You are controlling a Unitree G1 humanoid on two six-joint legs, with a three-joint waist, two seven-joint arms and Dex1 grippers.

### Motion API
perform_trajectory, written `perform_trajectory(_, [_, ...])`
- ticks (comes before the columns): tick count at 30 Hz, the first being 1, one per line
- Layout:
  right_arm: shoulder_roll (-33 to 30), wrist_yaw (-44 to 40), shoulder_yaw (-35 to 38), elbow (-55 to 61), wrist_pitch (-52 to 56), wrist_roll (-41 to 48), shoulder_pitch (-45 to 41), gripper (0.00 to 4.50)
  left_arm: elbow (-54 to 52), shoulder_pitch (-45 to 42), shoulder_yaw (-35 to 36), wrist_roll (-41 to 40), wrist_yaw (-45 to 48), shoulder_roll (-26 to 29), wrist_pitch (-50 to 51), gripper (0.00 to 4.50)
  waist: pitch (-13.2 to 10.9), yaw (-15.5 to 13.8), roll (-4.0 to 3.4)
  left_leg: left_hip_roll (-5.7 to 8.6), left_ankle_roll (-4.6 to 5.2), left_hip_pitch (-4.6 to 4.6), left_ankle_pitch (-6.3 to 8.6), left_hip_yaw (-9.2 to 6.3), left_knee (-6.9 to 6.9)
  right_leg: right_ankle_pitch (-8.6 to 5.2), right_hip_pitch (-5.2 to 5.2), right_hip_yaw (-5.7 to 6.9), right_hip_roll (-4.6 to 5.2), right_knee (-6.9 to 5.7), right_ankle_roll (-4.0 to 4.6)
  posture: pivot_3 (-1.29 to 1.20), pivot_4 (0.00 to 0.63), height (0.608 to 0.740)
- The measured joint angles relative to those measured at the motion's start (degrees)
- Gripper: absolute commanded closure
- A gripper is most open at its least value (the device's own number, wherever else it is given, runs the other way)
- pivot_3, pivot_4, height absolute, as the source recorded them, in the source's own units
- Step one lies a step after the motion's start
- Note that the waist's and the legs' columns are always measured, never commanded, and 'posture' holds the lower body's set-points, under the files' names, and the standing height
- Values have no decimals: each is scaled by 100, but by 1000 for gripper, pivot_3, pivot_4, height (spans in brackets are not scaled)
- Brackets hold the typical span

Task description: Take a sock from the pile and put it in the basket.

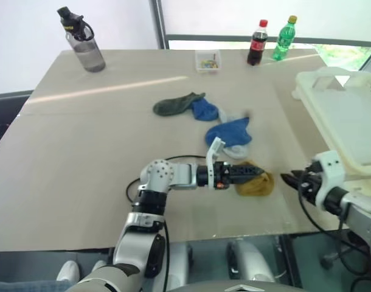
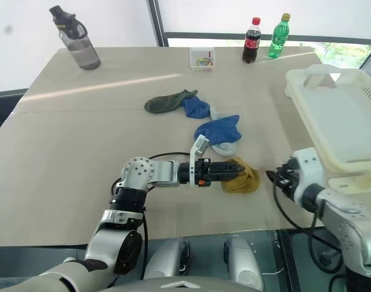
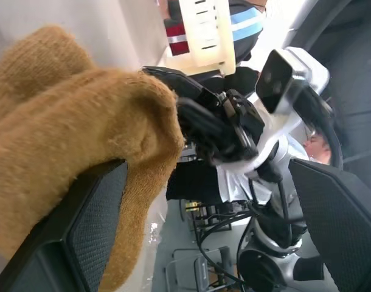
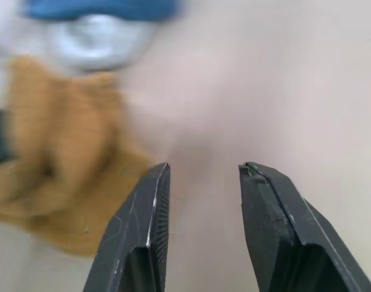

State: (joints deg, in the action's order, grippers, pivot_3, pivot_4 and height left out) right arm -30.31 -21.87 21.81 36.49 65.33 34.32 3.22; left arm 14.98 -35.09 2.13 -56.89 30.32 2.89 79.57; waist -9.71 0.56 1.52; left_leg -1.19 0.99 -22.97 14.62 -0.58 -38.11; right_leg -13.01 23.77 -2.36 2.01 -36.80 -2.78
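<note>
Left gripper (image 1: 253, 173) reaching jaws apart around mustard sock (image 1: 256, 184); soft, light knit, likely bunching, best pinched mid-fold. Right gripper (image 4: 204, 173) hovering, jaws apart, empty.

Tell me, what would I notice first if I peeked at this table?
Probably the mustard-yellow sock near the table's front edge, with the robot's left hand reaching into it, fingers spread wide. Then the big white basket at the right, and the blue socks heaped just behind the yellow one.
</note>
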Motion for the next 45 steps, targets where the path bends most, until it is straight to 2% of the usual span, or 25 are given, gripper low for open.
perform_trajectory(2, [-26, -36, 169, 51, 130, 188, 74, 1978, 12, -5, -6, 63, 59, 0, -6, 0, 0, 5, 0, -1, 0, 1, 0, -1, 0, 0, 0, 1, -1, 0, 0, 0, 150, 740])
perform_trajectory(7, [190, -67, 333, 345, 331, 903, -6, 176, 132, -48, -16, 219, 208, -25, -45, 0, 1, 14, -1, -1, 0, 4, 0, -1, -2, -4, -2, 1, -2, -3, -4, 0, 150, 740])
perform_trajectory(8, [260, -11, 266, 350, 333, 969, -43, 72, 157, -62, -14, 263, 236, -46, -49, 0, 1, 13, -1, -1, 0, 4, 0, -2, -5, -5, -3, 1, -2, -3, -5, 0, 150, 740])
perform_trajectory(21, [492, 227, -949, -422, -44, 625, -492, 72, 199, -67, 29, 405, 444, -83, -51, 0, 2, 10, -2, 0, 0, 2, 0, -1, -8, 0, -3, 1, 0, -3, -2, 0, 150, 740])
perform_trajectory(27, [99, 221, -1811, -622, -657, -111, -575, 72, 188, -66, 57, 558, 448, -48, -105, 0, 25, 27, 18, -5, 0, 26, 0, -3, -12, -16, -22, 1, -5, -5, -9, 0, 150, 740])
perform_trajectory(34, [110, 208, -2044, -770, -835, -350, -607, 72, -153, 69, -38, 614, 558, 192, -89, 0, 70, 39, 54, -8, 0, 30, 0, -1, -20, -15, -25, -5, -4, -6, -7, 0, 150, 740])
perform_trajectory(41, [74, 165, -2130, -908, -864, -486, -707, 3247, -593, 169, 123, 439, 601, 321, 46, 0, 71, 29, 54, -8, 0, 26, 0, -2, -18, -14, -23, -4, -4, -5, -4, 0, 150, 740])
perform_trajectory(43, [91, 145, -2143, -906, -865, -486, -731, 4192, -1015, 225, 63, 336, 827, 559, 26, 0, 71, 37, 53, -8, 0, 26, 0, -1, -17, -6, -23, -5, -4, -5, 9, 0, 150, 740])
perform_trajectory(44, [91, 139, -2142, -905, -866, -487, -734, 4476, -1223, 258, -19, 337, 966, 749, -38, 0, 73, 37, 52, -9, 0, 28, 0, -1, -16, -6, -24, -6, -4, -5, 10, 0, 150, 740])
perform_trajectory(45, [92, 133, -2145, -903, -867, -487, -736, 4476, -1513, 347, -165, 382, 1197, 1038, -232, 0, 73, 40, 51, -10, 0, 30, 0, 0, -15, -7, -23, -7, -4, -5, 10, 0, 150, 740])
